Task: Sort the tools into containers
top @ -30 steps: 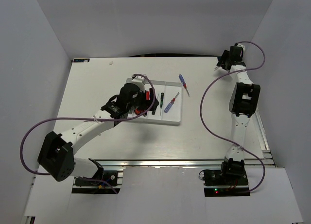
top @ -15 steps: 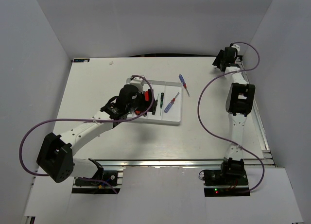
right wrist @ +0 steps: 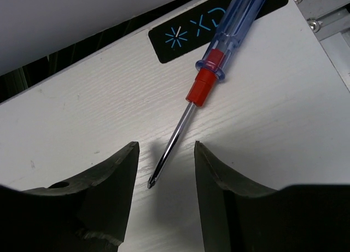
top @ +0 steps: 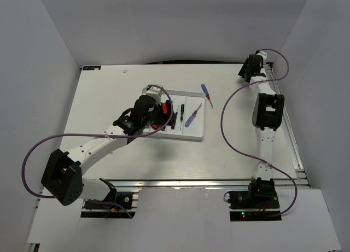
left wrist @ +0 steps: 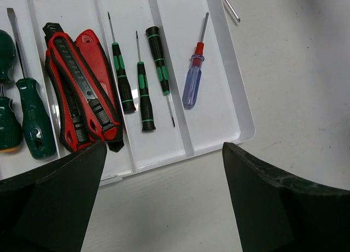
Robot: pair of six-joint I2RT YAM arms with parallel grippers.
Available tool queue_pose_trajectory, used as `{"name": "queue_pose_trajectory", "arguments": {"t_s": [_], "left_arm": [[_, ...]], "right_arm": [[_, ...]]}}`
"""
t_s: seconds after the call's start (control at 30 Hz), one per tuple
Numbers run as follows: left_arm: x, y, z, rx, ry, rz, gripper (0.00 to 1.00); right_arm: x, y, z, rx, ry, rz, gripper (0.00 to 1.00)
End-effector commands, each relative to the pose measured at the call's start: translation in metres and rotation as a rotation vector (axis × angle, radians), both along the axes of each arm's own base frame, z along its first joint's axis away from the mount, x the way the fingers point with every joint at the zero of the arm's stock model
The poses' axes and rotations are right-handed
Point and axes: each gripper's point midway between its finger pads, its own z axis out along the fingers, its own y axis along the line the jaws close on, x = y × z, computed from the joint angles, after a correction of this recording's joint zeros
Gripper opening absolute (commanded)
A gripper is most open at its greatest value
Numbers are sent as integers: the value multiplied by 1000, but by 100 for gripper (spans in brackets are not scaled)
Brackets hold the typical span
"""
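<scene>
Right fingers [right wrist: 109, 197] apart astride blue screwdriver [right wrist: 219, 52] shaft tip, handle toward 1 o'clock; best pinch further up shaft; left fingers [left wrist: 49, 208] wide apart.

We reach forward with our left gripper [left wrist: 164, 151] spread wide, and far out with our right gripper [right wrist: 164, 151] parted more narrowly.

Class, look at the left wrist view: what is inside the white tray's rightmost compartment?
One blue-handled screwdriver with a red collar lies flat there, its tip pointing away. Nothing else lies in that compartment of the tray, and nothing covers any of it.
</scene>
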Motion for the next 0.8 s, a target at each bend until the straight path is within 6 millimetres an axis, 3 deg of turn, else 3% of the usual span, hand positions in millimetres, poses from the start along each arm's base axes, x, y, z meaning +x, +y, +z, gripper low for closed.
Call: {"name": "queue_pose_trajectory", "arguments": {"t_s": [0.0,0.33,0.6,0.77], "left_arm": [[3,2,20,-11,-63,6,98],[5,3,19,-2,-72,10,98],[5,5,24,-13,-80,20,98],[2,6,28,-26,-85,23,98]], "right_arm": [[3,-2,4,-32,-27,-24,51],[-3,2,-14,-53,10,-23,41],[-6,5,-11,-42,10,-15,25],[-11,5,2,-32,4,-1,10]]}}
